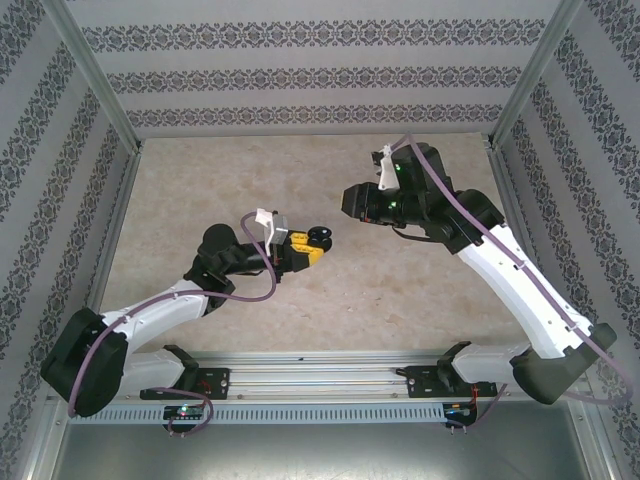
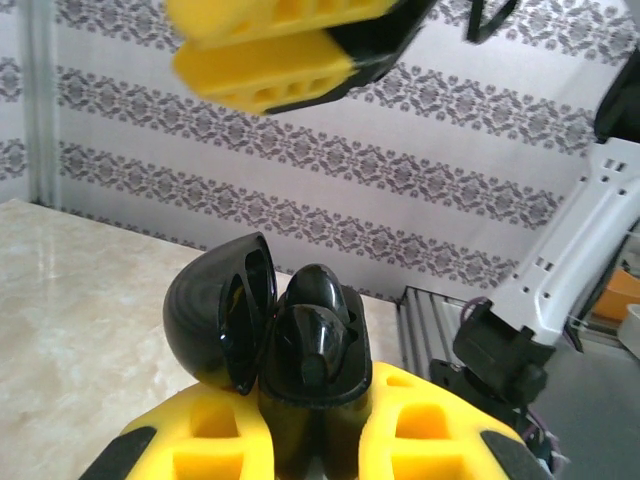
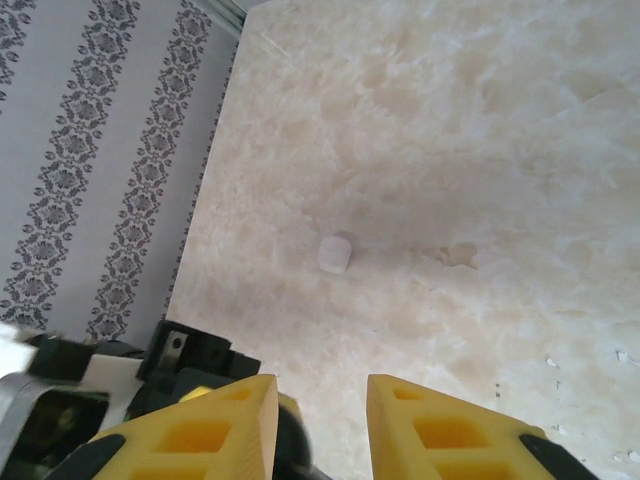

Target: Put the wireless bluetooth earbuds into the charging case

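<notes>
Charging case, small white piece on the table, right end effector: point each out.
charging case (image 2: 200,320): left wrist view, outer shell of its open lid.
small white piece (image 3: 337,253): right wrist view, its middle.
right end effector (image 3: 322,392): right wrist view, midway between its fingertips.

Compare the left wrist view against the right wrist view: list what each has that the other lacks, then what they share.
Left wrist alone: a clear look into the open black case, lid swung left, pinched in the left claw. Right wrist alone: a small white piece lying on the table. Shared: the marble table, the patterned wall and the right claw's yellow fingers.
</notes>
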`<state>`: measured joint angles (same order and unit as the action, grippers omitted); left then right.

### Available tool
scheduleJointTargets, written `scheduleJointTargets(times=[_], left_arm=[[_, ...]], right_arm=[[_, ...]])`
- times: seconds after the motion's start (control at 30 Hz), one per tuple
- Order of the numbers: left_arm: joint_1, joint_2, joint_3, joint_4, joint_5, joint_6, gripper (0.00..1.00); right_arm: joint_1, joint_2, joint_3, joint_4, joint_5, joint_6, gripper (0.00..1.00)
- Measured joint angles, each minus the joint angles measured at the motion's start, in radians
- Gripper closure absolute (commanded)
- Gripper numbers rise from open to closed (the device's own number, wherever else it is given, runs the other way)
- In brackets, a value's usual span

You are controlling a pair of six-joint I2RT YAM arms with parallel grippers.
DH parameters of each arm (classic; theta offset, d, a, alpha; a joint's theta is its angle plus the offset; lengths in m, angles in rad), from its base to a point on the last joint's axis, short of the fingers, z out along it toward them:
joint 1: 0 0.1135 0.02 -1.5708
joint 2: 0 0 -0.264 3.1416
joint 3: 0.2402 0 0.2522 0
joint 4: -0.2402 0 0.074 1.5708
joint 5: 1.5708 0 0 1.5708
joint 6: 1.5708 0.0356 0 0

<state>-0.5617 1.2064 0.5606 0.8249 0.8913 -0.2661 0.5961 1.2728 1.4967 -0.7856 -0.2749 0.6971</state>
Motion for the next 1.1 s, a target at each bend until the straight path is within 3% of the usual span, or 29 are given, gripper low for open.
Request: scheduleJointTargets(times=[0.4, 0.83, 1.1], left_arm=[[-0.002, -0.012, 0.053, -0.073, 0.063, 0.032, 1.00], [-0.001, 0.005, 0.053, -0.105, 0.002, -0.093, 1.00], [0.038, 0.038, 0.051, -0.130, -0.072, -0.188, 1.00]], right_arm=[[0.015, 0.060, -0.154, 0.150, -0.221, 0.087, 0.78], [0.069, 0.022, -0.169, 0.188, -0.176, 0.056, 0.77], [0.070, -0.042, -0.177, 0.090, -0.061, 0.003, 0.70]])
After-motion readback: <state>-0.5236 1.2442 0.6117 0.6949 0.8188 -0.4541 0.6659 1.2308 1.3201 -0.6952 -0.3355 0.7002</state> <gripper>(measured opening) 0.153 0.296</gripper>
